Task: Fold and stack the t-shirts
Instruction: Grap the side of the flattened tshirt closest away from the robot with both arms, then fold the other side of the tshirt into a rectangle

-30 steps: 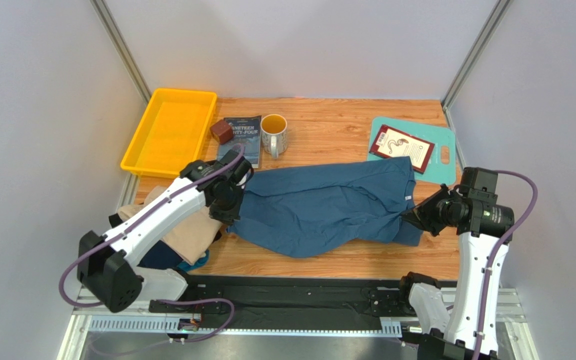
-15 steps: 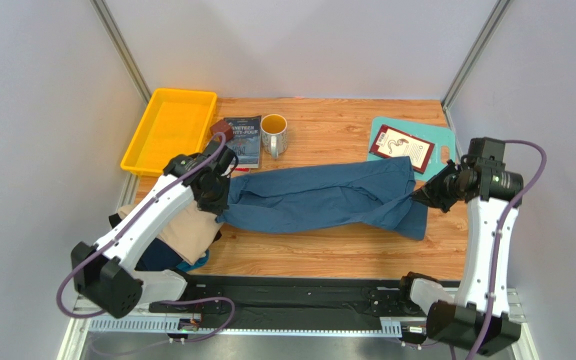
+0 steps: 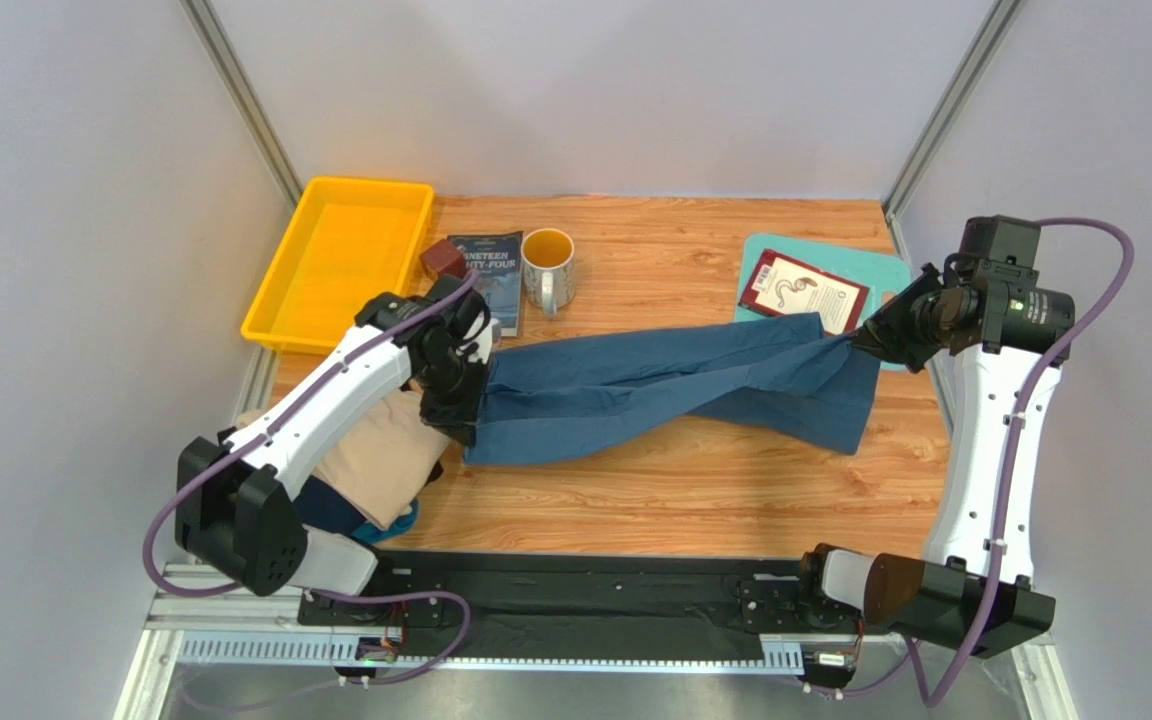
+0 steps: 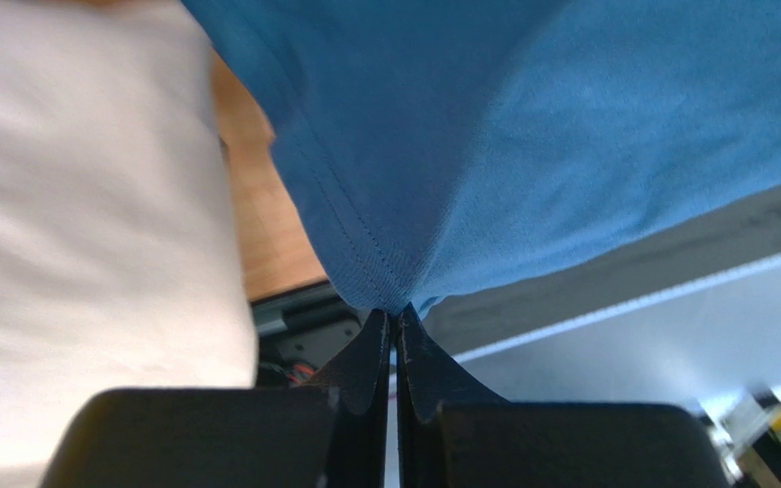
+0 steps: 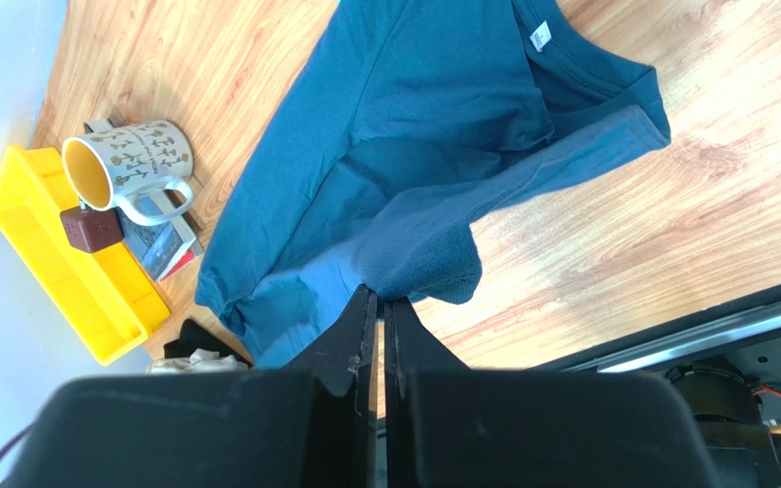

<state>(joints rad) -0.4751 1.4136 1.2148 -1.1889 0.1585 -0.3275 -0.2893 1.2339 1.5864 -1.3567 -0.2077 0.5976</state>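
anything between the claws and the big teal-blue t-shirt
Nothing visible. The left claw is shut on one end of the large teal-blue cotton t-shirt, the right claw on the other.

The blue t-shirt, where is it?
In the top view the blue t-shirt stretches across the table in front of the mug, its left end pinched by the left gripper, its right by the right gripper.

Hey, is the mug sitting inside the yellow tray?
No, the mug stands beside the book, clear of the yellow tray, which lies further left.
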